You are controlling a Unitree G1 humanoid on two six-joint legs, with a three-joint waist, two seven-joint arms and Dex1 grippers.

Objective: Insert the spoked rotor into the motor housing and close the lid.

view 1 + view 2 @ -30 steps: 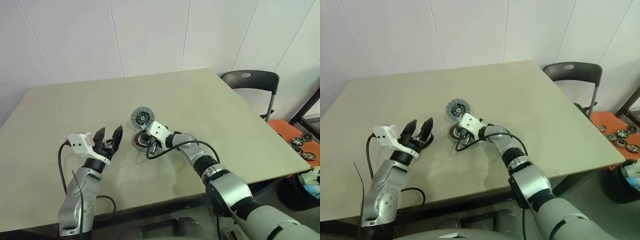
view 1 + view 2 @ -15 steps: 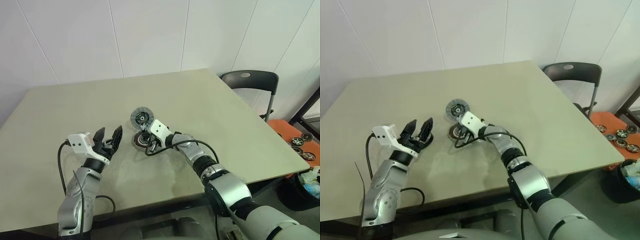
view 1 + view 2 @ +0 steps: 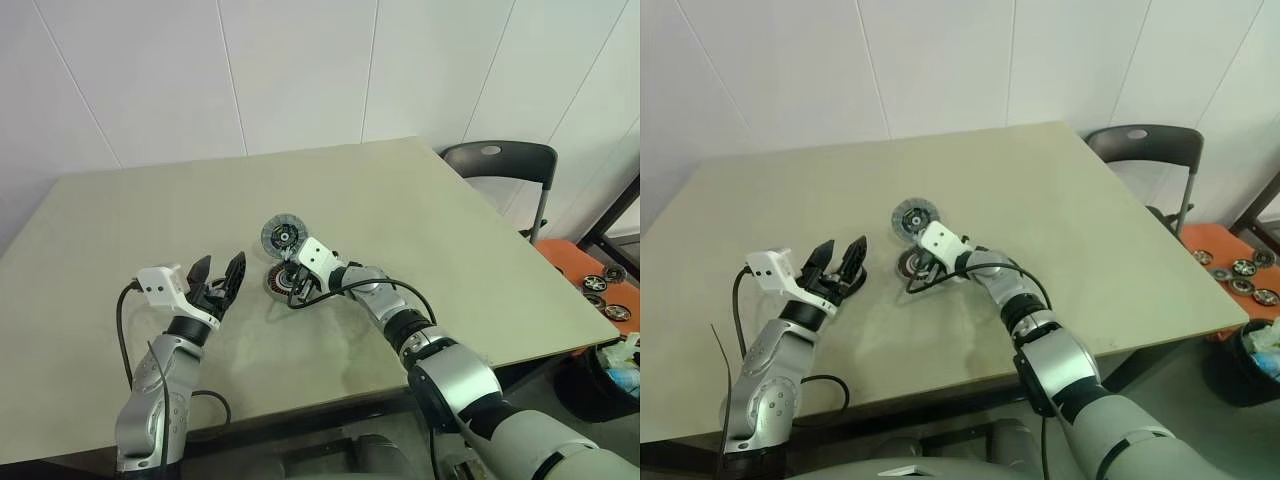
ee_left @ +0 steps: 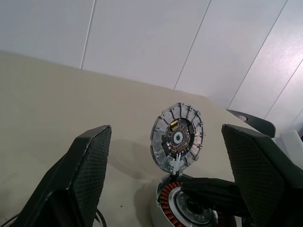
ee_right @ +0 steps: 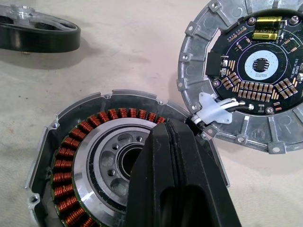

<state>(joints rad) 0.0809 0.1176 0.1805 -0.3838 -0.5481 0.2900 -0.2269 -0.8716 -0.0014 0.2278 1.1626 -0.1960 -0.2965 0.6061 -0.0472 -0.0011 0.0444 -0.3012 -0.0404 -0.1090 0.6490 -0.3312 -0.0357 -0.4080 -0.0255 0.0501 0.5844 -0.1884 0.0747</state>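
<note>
A large beige table (image 3: 420,220) is seen from above, set against a white panelled wall (image 3: 300,70). A dark chair (image 3: 500,165) stands past the table's right edge.

The left gripper (image 3: 220,277) is held above the table on the left side, its two black fingers (image 4: 90,161) spread wide apart and nothing between them. It is aimed toward the parts near the table's middle.

The right gripper (image 5: 177,156) is reached in from the right, its fingers pressed together with nothing between them. Its tip is placed over the housing's far rim; whether it touches cannot be told.

The housing (image 5: 94,161) sits on the table near the middle, open side up, with a ring of copper windings around a silvery centre piece with a dark bore. The lid (image 5: 258,71) stands on edge just beside it on the far side, inner face toward the robot with a dark circuit board showing, and is joined to the housing by a short wire with a white clip. The rotor (image 5: 35,28), a dark-rimmed ring, lies flat on the table a little apart from the housing.
</note>
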